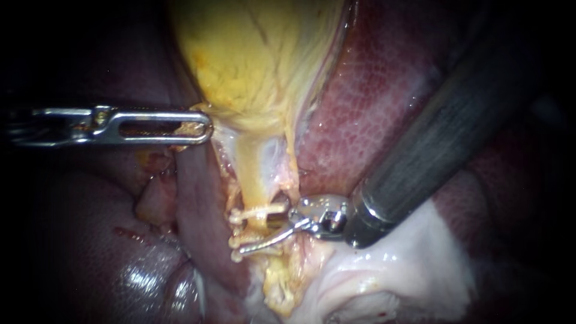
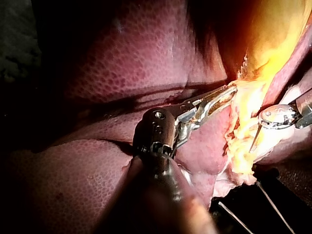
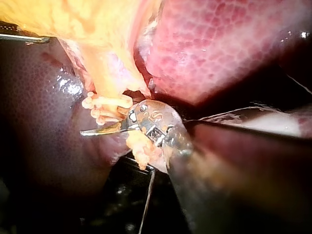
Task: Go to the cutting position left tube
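The yellow gallbladder [image 1: 258, 60] narrows into a pale yellow tube [image 1: 252, 183] that runs down the middle. White clips [image 1: 255, 212] cross the tube, with more clips [image 1: 239, 254] just below. My right instrument [image 1: 259, 231] comes in from the upper right. Its thin blades are open at the tube: one blade [image 1: 261, 243] lies in front, between the clips, and the other is mostly hidden behind the tube. The same open blades [image 3: 109, 124] show beside the clips [image 3: 105, 105] in the right wrist view. My left instrument [image 1: 201, 127] is shut on the gallbladder's lower left edge [image 2: 234, 95].
Dark red liver [image 1: 384, 90] lies right of the gallbladder and under the right shaft [image 1: 444, 132]. A liver lobe [image 1: 90, 240] fills the lower left. Pale white tissue [image 1: 384, 276] spreads below the right instrument's wrist [image 1: 324, 219].
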Robot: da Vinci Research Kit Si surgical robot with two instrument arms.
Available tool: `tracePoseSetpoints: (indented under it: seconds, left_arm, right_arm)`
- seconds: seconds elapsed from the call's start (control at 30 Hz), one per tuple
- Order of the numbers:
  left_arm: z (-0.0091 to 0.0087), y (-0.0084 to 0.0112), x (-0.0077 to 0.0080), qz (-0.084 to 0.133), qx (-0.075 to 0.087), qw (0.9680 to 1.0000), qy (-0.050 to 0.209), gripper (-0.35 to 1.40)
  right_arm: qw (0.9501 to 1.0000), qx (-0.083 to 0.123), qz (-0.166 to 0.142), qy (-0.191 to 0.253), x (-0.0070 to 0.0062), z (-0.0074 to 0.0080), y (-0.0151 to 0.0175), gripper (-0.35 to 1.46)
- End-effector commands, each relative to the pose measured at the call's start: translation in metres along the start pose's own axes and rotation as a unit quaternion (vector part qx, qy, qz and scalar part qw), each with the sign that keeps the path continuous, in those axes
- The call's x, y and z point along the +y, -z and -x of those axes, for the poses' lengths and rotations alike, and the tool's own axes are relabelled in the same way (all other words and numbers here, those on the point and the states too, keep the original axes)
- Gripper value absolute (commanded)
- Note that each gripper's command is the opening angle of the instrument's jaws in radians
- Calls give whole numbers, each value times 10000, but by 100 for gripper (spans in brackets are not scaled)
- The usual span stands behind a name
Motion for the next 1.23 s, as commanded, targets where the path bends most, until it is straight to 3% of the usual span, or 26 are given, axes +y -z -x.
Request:
tracePoseSetpoints:
  seconds: [0.03, 0.43, 1.23]
  left_arm:
    - [0, -1, 1, 10, -5, 10000, -4, -35]
    - [-1, -9, 0, 3, -5, 10000, -7, -35]
    - [-1, -8, 0, 3, -5, 10000, -6, -35]
  right_arm:
    - [10000, 9, -2, -4, 1, 0, -3, 133]
    - [9999, 109, -30, 4, 9, -10, -22, 133]
    - [9999, 81, -77, 18, 9, -10, -22, 133]
